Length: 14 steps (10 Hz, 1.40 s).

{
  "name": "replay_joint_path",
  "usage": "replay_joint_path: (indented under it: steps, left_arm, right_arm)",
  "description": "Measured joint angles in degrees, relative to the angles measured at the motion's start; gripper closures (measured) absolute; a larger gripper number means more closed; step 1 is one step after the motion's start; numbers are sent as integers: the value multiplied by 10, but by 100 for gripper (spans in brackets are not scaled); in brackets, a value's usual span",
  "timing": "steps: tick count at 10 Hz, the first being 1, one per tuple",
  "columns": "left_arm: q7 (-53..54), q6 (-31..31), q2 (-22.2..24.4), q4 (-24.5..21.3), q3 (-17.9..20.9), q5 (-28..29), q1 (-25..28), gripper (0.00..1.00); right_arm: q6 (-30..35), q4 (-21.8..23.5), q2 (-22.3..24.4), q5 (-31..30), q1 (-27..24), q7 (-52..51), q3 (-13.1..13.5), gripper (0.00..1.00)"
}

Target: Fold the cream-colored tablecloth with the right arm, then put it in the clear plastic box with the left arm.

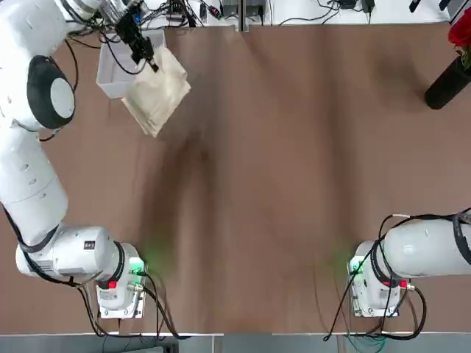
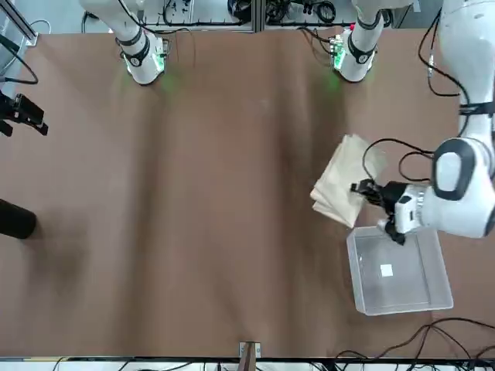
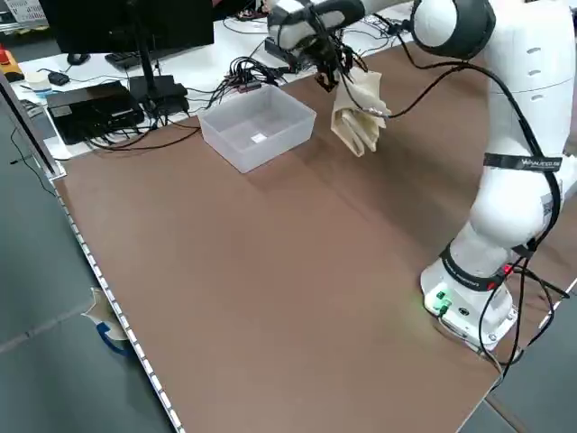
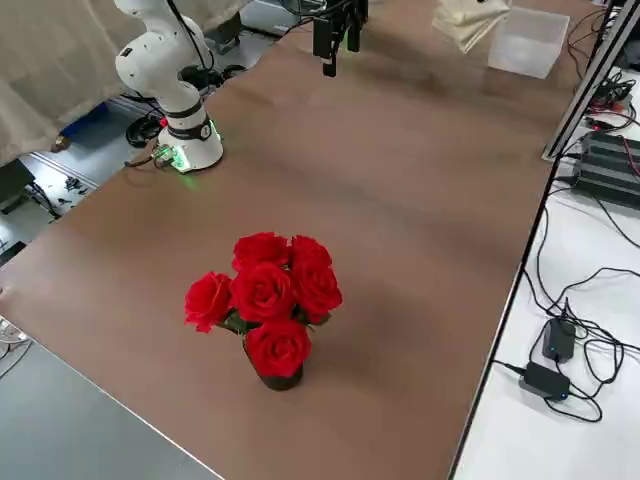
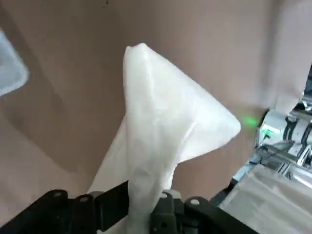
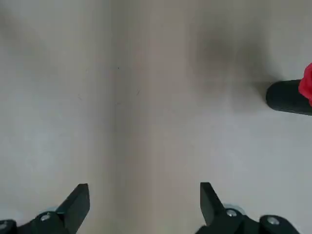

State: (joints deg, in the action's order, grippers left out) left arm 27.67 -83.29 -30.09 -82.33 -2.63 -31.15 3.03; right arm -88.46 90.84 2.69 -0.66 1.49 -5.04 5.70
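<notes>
top view: the left claw [image 1: 149,59] is clamped on the folded cloth [image 1: 158,92], which hangs off the desk [image 1: 294,162] from its fingers. the box [image 1: 110,77] sits just beside the claw, on the side away from the cloth's loose end, partly under the arm.

front view: the left claw [image 2: 363,190] pinches the cloth [image 2: 340,185] at its edge; the box [image 2: 398,270] lies just past the wrist, nearer the camera, with a small white mark on its bottom. the right claw [image 2: 23,116] hangs far off at the picture's left edge.

left side view: the cloth [image 3: 361,113] dangles below the left claw [image 3: 326,77], clear of the desk; the box [image 3: 257,126] stands close beside it.

right side view: the right claw [image 4: 335,45] hangs above the desk, a pot of red roses [image 4: 265,300] well away from it.

left wrist view: the cloth [image 5: 165,141] rises in a bunched fold from between the shut fingers [image 5: 170,207].

right wrist view: the right claw's fingers [image 6: 78,202] stand wide apart, holding nothing.
</notes>
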Motion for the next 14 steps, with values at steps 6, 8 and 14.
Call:
replay_joint_path:
  steps: [6, 8, 14]
  left_arm:
    - [190, 50, -37, 144, 61, 121, 36, 85]
    - [210, 57, -75, 211, 74, 139, 27, 85]
    - [276, -23, -155, 268, 131, 153, -34, 85]
  right_arm:
    - [0, 0, 0, 0, 0, 0, -1, 0]
    - [-1, 0, 0, 0, 0, 0, -1, 0]
    - [-2, 1, 0, 0, 0, 0, -1, 0]
